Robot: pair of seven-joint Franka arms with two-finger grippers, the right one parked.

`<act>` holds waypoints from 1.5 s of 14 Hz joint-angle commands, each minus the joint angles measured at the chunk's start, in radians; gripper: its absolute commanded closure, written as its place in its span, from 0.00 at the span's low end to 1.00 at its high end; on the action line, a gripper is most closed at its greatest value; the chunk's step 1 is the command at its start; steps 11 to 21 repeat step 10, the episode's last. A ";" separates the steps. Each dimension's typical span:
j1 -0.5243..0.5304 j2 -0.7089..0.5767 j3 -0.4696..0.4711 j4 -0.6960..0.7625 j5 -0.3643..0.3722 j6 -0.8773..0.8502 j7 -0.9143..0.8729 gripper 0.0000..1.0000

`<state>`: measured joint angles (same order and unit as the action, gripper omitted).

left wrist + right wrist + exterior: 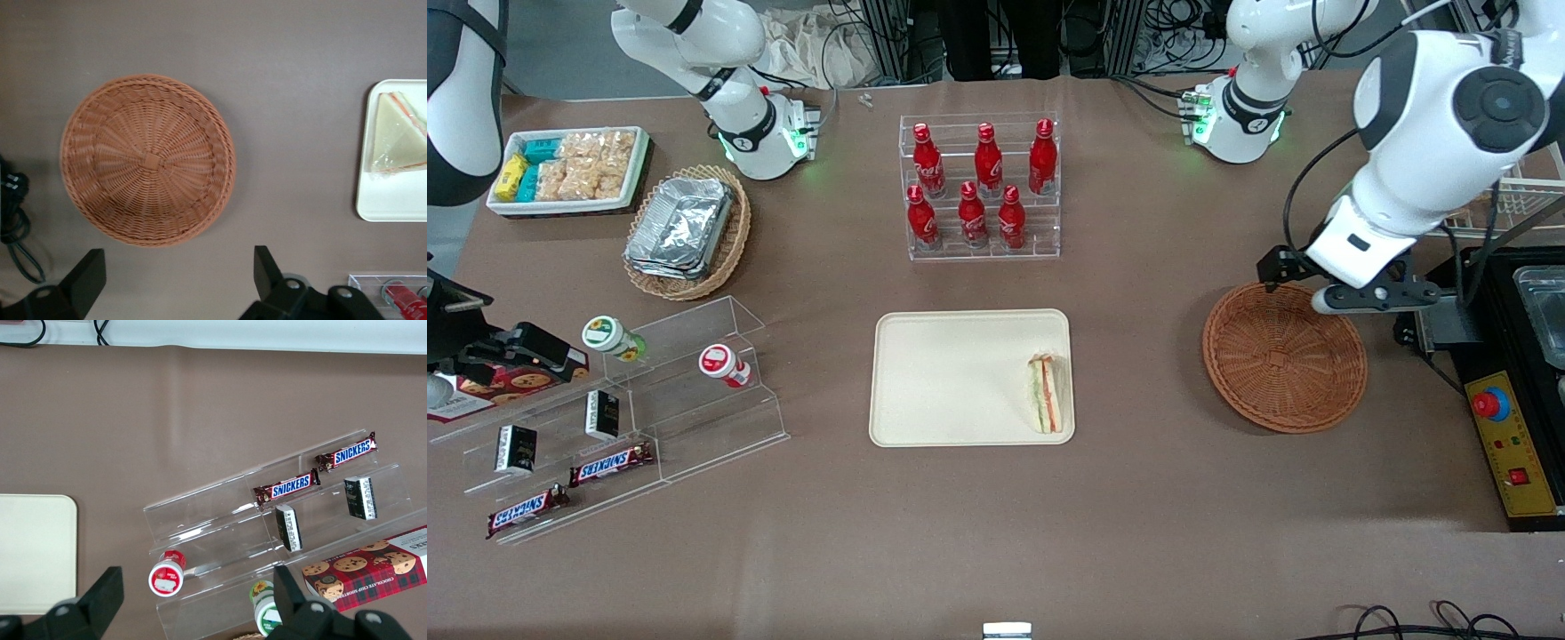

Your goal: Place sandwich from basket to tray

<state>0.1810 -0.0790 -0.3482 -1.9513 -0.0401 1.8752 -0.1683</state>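
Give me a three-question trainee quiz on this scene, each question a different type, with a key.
1. True or false: the sandwich lies on the tray.
2. The basket holds: A) foil containers B) nothing C) the sandwich.
3. Fill in: the left gripper hangs above the table beside the ____, fingers open.

Key: 1 true; 2 B; 3 basket.

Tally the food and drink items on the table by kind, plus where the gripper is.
Red bottles: 6
Snickers bars: 2
Sandwich: 1, on the tray
Lidded cups: 2
Cookie box: 1
Total: 12
Basket holds nothing. Left gripper is open, above the basket's rim.
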 commanded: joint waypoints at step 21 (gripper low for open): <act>-0.264 0.189 0.382 0.374 -0.004 -0.186 0.194 0.01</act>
